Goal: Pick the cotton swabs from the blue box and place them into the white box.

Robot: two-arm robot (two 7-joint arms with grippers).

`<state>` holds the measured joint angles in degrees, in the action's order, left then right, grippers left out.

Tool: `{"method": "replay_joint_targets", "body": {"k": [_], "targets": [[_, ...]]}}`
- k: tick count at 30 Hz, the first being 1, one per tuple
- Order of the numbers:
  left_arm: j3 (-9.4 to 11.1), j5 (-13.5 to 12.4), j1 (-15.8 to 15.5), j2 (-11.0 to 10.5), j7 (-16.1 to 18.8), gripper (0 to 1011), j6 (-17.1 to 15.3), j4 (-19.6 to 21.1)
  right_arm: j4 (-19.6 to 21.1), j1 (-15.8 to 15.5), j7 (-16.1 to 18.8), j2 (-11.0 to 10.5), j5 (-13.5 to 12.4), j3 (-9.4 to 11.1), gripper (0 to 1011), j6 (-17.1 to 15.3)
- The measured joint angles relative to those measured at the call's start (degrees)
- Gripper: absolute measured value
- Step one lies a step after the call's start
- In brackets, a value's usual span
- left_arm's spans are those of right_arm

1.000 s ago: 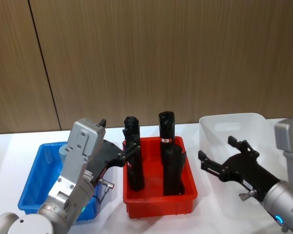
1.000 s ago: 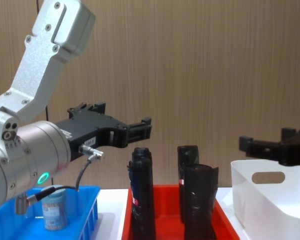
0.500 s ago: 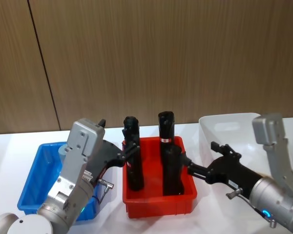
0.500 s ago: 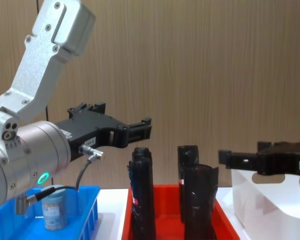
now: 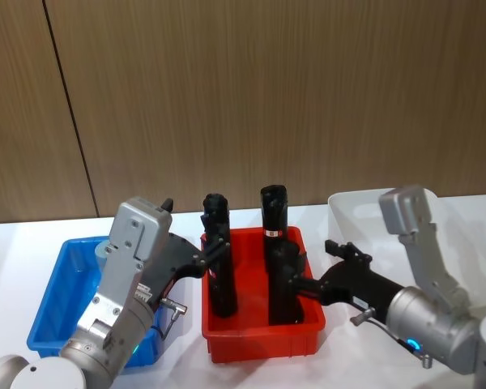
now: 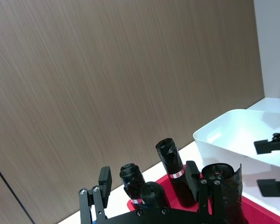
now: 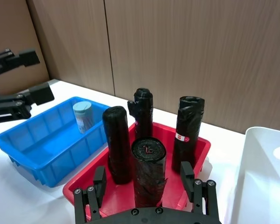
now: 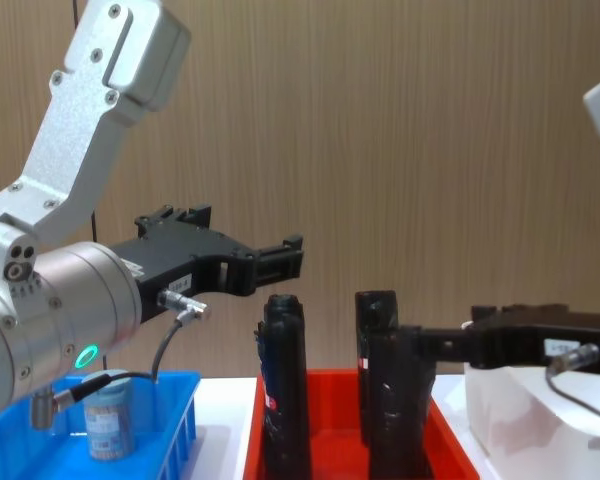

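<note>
The red bin [image 5: 263, 312] sits in the middle, with the white box [image 5: 364, 212] just beside it on the robot's right and the blue box [image 5: 61, 304] on its left. Four tall black wrapped cylinders [image 7: 148, 170] stand inside the red bin. One jar of cotton swabs [image 7: 84, 116] stands upright in the blue box, untouched.

The step in hand looks like the reach for a pick — nothing is carried. The right gripper [image 5: 317, 267] hangs over the red bin's right edge, jaws spread and empty; half a second ago it was nearer the white box, and a second ago over it, so it has been travelling leftward. The left gripper [image 5: 204, 254] hovers at the red bin's left rim above the blue box, jaws also apart, unchanged across the frames.

Next, I judge, the right gripper will reach the nearest black wrapped cylinder in the red bin.
</note>
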<state>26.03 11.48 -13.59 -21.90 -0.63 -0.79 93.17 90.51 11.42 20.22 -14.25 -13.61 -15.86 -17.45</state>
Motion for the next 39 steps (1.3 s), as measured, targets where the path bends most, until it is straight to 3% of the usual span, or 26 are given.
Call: {"method": "replay_joint_targets", "body": {"k": [19,39], "targets": [[0.00,0.00,0.00,0.00,0.00,1004,0.00,0.00,-9.96,6.17,1.07,4.11,4.97,-2.30,1002,0.53],[0.00,0.00,0.00,0.00,0.00,1004,0.00,0.00,-17.07,10.57,-0.83,6.93,7.67,-3.38,1001,1.80]]}}
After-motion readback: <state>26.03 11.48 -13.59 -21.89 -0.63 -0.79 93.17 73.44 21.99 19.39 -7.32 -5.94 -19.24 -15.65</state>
